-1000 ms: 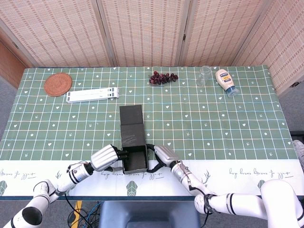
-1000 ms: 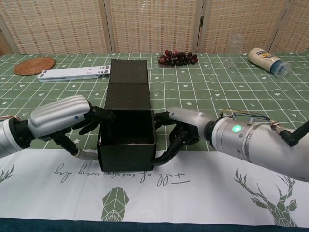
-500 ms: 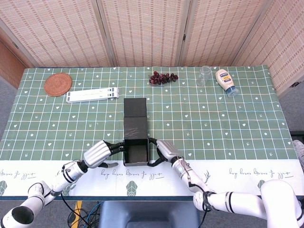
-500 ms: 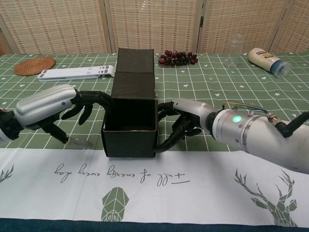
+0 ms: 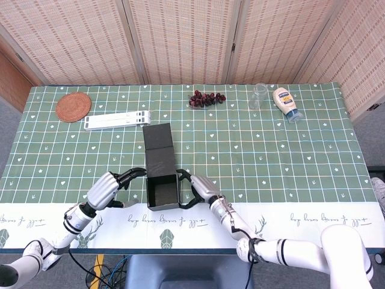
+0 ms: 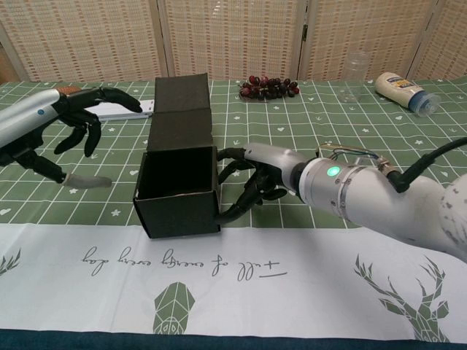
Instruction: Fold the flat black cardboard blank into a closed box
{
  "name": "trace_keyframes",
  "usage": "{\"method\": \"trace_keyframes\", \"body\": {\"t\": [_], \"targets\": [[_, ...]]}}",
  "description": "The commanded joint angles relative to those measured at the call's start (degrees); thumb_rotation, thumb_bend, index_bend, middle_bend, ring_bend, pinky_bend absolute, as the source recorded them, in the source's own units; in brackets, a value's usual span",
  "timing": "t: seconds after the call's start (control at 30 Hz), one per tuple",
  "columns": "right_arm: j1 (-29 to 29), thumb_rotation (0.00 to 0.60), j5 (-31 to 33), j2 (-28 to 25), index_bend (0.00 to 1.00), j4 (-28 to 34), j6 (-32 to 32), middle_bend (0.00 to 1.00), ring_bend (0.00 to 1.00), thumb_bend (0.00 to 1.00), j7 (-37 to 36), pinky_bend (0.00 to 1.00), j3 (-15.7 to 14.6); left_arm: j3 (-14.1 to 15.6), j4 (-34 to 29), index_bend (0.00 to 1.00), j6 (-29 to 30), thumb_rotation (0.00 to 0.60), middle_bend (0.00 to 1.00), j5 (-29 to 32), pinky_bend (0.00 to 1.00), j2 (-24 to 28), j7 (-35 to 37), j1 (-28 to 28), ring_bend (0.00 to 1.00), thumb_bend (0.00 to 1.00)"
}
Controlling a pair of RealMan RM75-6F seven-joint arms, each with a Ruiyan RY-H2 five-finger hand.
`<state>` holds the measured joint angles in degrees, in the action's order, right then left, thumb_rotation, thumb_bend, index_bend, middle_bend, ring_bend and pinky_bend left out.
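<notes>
The black cardboard box stood near the front edge of the bench, its four walls already raised into an open tray. Its lid panel lay flat behind it, stretching toward the far side, so the body looked formed while the closing was not yet done: by my judgement the lid had to be swung over the opening and its end flap tucked in.

The right hand rested against the box's right wall with fingers curled around the corner, bracing rather than gripping it. The left hand hovered just left of the box, fingers spread and holding nothing; from the chest view it appeared lifted clear of the wall.

Counted on the bench: one box, one woven coaster at the far left, one white folding stand, one bunch of grapes, one clear glass and one squeeze bottle lying at the far right.
</notes>
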<state>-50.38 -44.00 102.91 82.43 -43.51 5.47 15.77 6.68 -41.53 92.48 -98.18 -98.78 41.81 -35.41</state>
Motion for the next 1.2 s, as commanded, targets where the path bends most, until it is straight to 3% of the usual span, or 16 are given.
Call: {"method": "trace_keyframes", "body": {"t": [0.03, 0.23, 0.53, 0.63, 0.7, 0.77, 0.97, 1.2], "targets": [[-0.6, 0.6, 0.9, 1.1, 0.0, -0.6, -0.2, 0.17, 0.77, 0.39, 0.3, 1.0, 0.3, -1.6, -7.3, 0.17, -2.2, 0.6, 0.2, 2.7, 0.82, 3.6, 2.3, 1.4, 0.62, 0.16], [-0.3, 0.6, 1.1, 1.1, 0.0, 0.7, -1.4, 0.09, 0.74, 0.37, 1.0, 1.0, -0.1, -2.3, -16.3, 0.14, -5.5, 0.6, 0.18, 4.6, 0.82, 7.6, 3.7, 2.4, 0.62, 0.16], [2.3, 0.6, 1.2, -4.9, 0.0, 9.4, -3.7, 0.01, 0.68, 0.3, 2.1, 1.0, -2.0, -3.2, -27.5, 0.03, -13.7, 0.6, 0.08, 8.3, 0.82, 12.1, 7.2, 2.8, 0.62, 0.16], [3.1, 0.6, 0.9, -6.3, 0.0, 11.4, -4.7, 0.0, 0.68, 0.21, 2.4, 1.0, -2.7, -3.6, -30.2, 0.0, -16.1, 0.6, 0.05, 9.3, 0.82, 13.2, 8.4, 2.7, 0.62, 0.16], [3.5, 0.6, 1.0, -6.9, 0.0, 12.2, -5.5, 0.0, 0.67, 0.07, 2.8, 1.0, -3.1, -3.8, -31.6, 0.0, -17.4, 0.6, 0.04, 9.7, 0.82, 13.8, 9.0, 2.7, 0.62, 0.16], [3.7, 0.6, 1.3, -7.0, 0.0, 12.4, -5.9, 0.0, 0.66, 0.01, 3.0, 1.0, -3.3, -4.0, -32.4, 0.0, -18.3, 0.6, 0.04, 9.8, 0.82, 14.3, 9.1, 2.7, 0.62, 0.16], [5.1, 0.6, -0.8, -9.3, 0.0, 15.0, -7.8, 0.0, 0.66, 0.0, 2.8, 1.0, -3.7, -4.0, -33.8, 0.0, -20.0, 0.6, 0.01, 9.4, 0.82, 14.9, 9.3, 3.2, 0.62, 0.16], [7.5, 0.6, -4.7, -20.0, 0.0, 25.3, -9.8, 0.0, 0.66, 0.0, 1.6, 1.0, -1.6, -3.4, -35.4, 0.0, -23.7, 0.6, 0.0, 10.0, 0.82, 16.4, 13.4, 3.4, 0.6, 0.16]]}}
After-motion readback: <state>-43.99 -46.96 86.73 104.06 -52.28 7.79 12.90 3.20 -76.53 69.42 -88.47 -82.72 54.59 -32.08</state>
